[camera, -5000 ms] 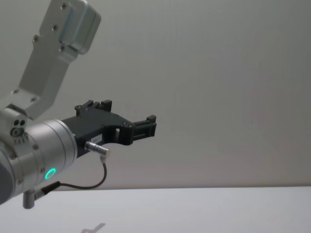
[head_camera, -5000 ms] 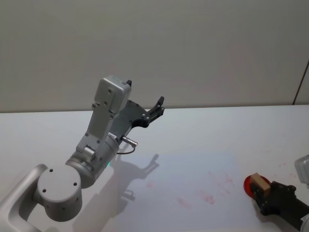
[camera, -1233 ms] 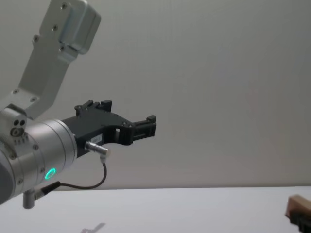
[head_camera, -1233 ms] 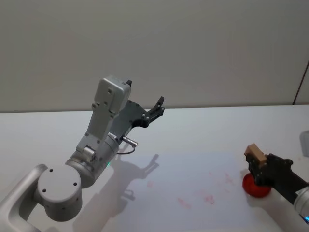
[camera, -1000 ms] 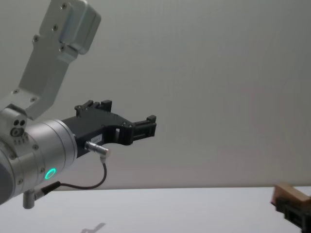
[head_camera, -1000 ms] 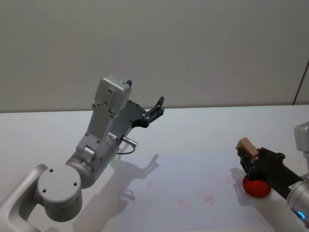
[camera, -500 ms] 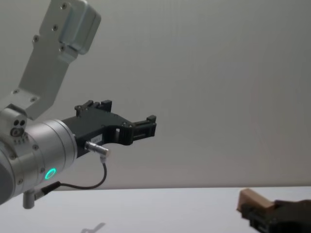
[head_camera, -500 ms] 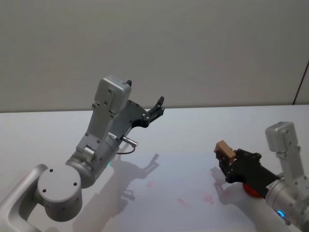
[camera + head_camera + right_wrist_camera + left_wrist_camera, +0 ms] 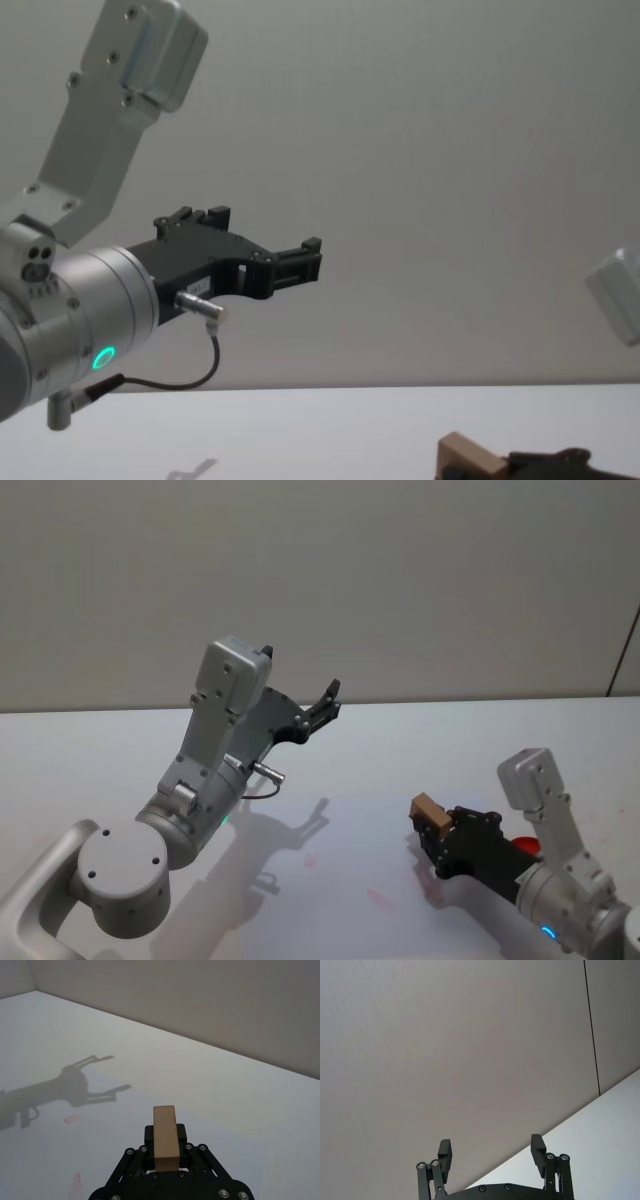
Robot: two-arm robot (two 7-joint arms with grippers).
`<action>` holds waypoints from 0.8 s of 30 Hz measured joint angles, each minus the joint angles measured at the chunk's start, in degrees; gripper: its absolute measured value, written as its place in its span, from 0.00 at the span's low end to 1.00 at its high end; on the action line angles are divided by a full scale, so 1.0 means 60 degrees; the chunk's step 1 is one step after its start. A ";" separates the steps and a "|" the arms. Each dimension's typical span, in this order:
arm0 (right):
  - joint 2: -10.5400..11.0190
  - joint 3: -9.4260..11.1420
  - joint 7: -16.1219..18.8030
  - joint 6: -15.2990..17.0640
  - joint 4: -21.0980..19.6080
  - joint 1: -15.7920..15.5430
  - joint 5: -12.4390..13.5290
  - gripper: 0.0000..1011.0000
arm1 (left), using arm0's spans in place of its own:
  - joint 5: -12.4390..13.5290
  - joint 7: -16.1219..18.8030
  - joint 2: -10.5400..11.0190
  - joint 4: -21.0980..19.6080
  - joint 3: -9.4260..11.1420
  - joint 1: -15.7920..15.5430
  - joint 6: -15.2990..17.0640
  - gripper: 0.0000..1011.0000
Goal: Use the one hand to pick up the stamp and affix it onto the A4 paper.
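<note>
Jaws: pressed together on the stamp [image 9: 165,1132], one on each flank. The wooden block juts past the fingertips, so its free end can meet the sheet before the fingers do.
Right gripper [image 9: 436,828]: the working hand. It carries the stamp low and reaches forward.
Below the jaws: the A4 paper [image 9: 350,830], lying flat. The stamp appears to hang just above its right part, apart from it, to judge by the shadow underneath.
Ahead of the jaws: faint red marks [image 9: 380,898] on the sheet.
Behind the jaws: a red ink pad [image 9: 528,847], partly hidden by the gripper body, probably where the stamp took its ink.
Under all: the white table [image 9: 100,760].
Step in hand: judged to be the carry to the sheet, with the pressing not yet made.
Left gripper [image 9: 491,1152]: well apart from the working jaws, raised toward the wall with fingers spread and nothing between them, parked clear of the sheet.
</note>
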 joint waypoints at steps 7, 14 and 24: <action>-0.0073 -0.0120 0.0166 0.0026 0.0186 0.0060 -0.0208 0.22 | 0.0000 0.0000 0.0000 0.0000 0.0000 0.0000 0.0000 0.99; -0.0093 -0.0179 0.0244 0.0043 0.0312 0.0079 -0.0332 0.22 | 0.0000 0.0001 0.0000 0.0000 0.0000 0.0000 -0.0001 0.99; -0.0102 -0.0222 0.0252 0.0066 0.0490 0.0101 -0.0419 0.22 | 0.0000 0.0000 0.0000 0.0000 0.0000 0.0000 0.0000 0.99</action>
